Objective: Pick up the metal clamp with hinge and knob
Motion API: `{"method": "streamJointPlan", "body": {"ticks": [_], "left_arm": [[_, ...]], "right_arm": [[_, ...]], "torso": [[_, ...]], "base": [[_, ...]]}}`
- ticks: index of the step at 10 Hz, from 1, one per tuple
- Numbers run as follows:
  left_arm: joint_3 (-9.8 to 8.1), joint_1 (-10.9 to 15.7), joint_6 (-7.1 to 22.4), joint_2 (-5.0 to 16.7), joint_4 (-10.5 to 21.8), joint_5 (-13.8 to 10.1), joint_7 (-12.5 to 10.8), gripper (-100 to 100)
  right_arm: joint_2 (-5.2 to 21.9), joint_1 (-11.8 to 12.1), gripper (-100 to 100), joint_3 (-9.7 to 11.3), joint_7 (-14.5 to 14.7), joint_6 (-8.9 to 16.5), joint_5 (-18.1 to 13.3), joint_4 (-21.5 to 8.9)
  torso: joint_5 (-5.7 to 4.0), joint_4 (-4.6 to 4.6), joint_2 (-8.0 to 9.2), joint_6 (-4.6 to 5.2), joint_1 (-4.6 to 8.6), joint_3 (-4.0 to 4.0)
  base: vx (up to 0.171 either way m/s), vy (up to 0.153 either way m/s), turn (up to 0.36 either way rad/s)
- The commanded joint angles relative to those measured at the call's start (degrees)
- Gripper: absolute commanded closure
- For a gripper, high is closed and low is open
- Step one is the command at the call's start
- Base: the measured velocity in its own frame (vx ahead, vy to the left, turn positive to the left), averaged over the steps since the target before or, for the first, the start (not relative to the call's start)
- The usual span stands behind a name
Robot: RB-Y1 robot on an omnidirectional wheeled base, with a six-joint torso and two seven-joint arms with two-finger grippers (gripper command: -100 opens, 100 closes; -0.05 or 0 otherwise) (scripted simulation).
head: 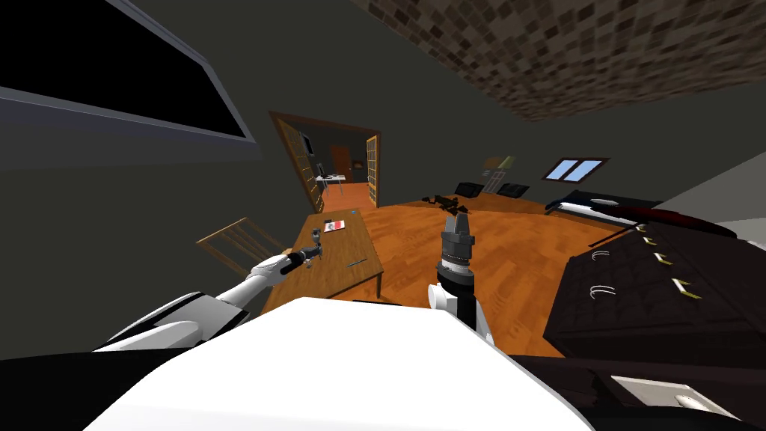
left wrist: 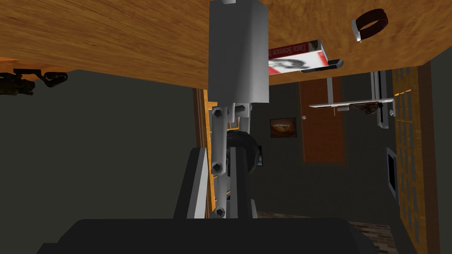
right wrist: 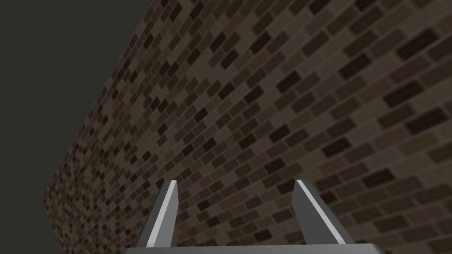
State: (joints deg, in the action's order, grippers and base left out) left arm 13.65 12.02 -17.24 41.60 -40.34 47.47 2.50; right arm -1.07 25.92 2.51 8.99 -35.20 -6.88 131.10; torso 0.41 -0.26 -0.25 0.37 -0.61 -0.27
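Observation:
The clamp (left wrist: 238, 53) is a grey metal block with bolted hinge links and a dark round knob (left wrist: 248, 150) behind them. My left gripper (left wrist: 219, 152) is shut on its linkage, the fingers pressing both sides. From the head view, the left gripper (head: 313, 254) holds the clamp (head: 317, 238) over the left part of the wooden table (head: 340, 273). Whether the clamp still touches the tabletop, I cannot tell. My right gripper (head: 457, 223) is raised in front of my chest, away from the table, and stands open (right wrist: 234, 207) with nothing between its fingers.
A red and white book (head: 334, 225) lies at the table's far end, also seen past the clamp (left wrist: 295, 59), with a dark ring (left wrist: 370, 23) near it. A thin dark stick (head: 357, 262) lies mid-table. A wooden chair (head: 238, 243) stands left; a dark dresser (head: 658, 292) stands right.

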Motion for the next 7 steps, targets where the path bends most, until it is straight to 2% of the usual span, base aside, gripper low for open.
{"method": "streamJointPlan", "body": {"ticks": [1,2,3,4,5,6,7], "left_arm": [[0.24,0.14,1.56,-0.12,-0.53,2.09,-2.86,100],[0.24,0.14,1.56,-0.12,-0.53,2.09,-4.03,100],[0.55,0.07,4.25,-0.27,-1.92,4.74,-5.97,100],[0.55,0.07,4.25,-0.27,-1.92,5.22,-7.62,100],[0.55,0.07,4.25,-0.27,-1.92,5.22,-8.24,100],[0.85,0.0,6.94,-0.43,-3.31,7.92,-10.27,100],[0.85,0.0,6.94,-0.43,-3.31,8.34,-11.75,100]], "right_arm": [[0.0,0.0,0,0.0,0.0,0.0,0.0,0.0],[0.0,0.01,0,0.0,0.0,0.0,0.0,0.0],[0.0,0.02,0,0.0,0.0,0.0,0.0,0.0],[0.0,0.0,0,0.0,0.0,0.0,0.0,0.0],[0.0,0.01,0,0.0,0.0,0.0,0.0,0.0],[0.0,0.02,0,0.0,0.0,0.0,0.0,0.0],[0.0,0.01,0,0.0,0.0,0.0,0.0,0.0]], "torso": [[0.0,0.0,0.0,0.0,0.0,0.0],[-0.01,0.0,0.01,-0.09,0.01,0.01],[-0.05,-0.03,-0.13,-0.12,0.13,-0.06],[-0.03,-0.01,-0.08,0.02,0.15,-0.04],[-0.03,0.0,-0.11,-0.03,0.11,-0.05],[-0.04,-0.03,-0.23,-0.08,0.14,-0.11],[-0.02,0.0,-0.12,0.03,0.13,-0.05]], "base": [[-0.109,0.067,-0.106],[-0.049,0.022,0.021],[-0.087,0.032,-0.153],[-0.079,0.049,-0.133],[-0.03,0.029,-0.008],[-0.087,0.038,-0.156],[-0.093,0.046,-0.136]]}}
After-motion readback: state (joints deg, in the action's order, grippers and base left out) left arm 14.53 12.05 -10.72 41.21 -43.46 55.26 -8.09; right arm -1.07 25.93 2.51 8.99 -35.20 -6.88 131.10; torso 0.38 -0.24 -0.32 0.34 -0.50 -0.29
